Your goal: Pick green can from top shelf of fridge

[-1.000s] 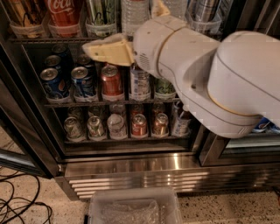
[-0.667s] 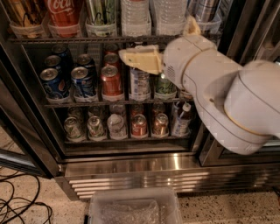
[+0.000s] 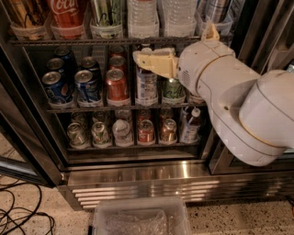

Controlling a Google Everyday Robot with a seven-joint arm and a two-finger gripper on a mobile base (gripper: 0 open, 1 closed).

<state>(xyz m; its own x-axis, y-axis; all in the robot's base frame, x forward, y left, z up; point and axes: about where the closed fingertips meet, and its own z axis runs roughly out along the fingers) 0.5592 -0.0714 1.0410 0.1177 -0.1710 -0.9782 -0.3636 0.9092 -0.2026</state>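
The green can [image 3: 106, 13], green with pale patches and dark markings, stands in a clear holder on the top shelf [image 3: 69, 41] of the fridge [image 3: 138, 172], left of centre. Its lid is cut off by the top edge of the view. My gripper [image 3: 138, 57], cream-coloured, points left on the big white arm [image 3: 229, 101]. It hangs in front of the top shelf's front edge, below and to the right of the green can, not touching it. It holds nothing that I can see.
The top shelf also holds a red Coca-Cola can [image 3: 68, 13], a gold can [image 3: 26, 13], water bottles [image 3: 143, 16] and a silver can [image 3: 216, 11]. Blue cans [image 3: 57, 86], a red can [image 3: 116, 86] and another green can [image 3: 173, 90] stand below. A clear bin [image 3: 140, 218] and cables [image 3: 20, 215] lie on the floor.
My gripper and arm have moved to the right along the front of the top shelf, from in front of the blue cans to near the middle column.
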